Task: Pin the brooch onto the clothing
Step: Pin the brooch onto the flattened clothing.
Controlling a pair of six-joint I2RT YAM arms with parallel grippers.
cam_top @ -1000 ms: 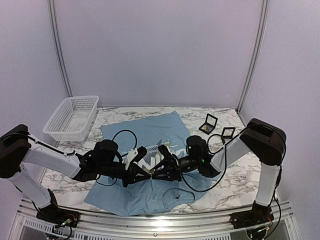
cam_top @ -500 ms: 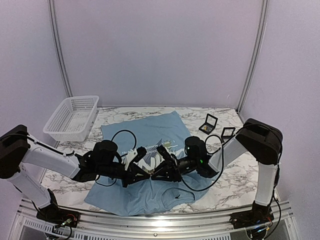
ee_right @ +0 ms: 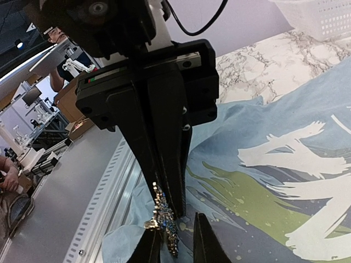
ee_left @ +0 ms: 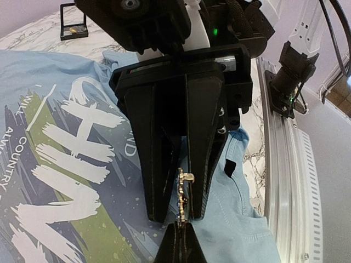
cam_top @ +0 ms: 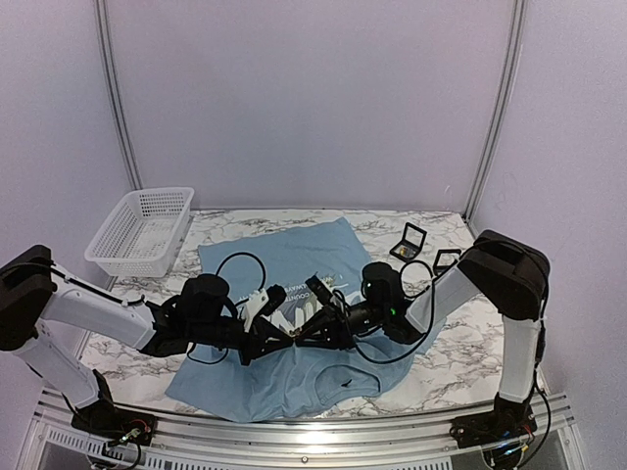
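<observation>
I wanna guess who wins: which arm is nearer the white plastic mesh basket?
Left. The left arm lies close in front of the basket; the right arm is at the opposite edge.

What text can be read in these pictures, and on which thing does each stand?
"COUNTRY": small white print on the T-shirt, left wrist view.
"CH": big white brush letters on the T-shirt; the following letters are cut off.
Other small print on the T-shirt: only partly readable, "WILL" and a cut-off "ALW…".

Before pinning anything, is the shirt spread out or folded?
Spread out: the shirt lies flat on the table, print facing up.
</observation>
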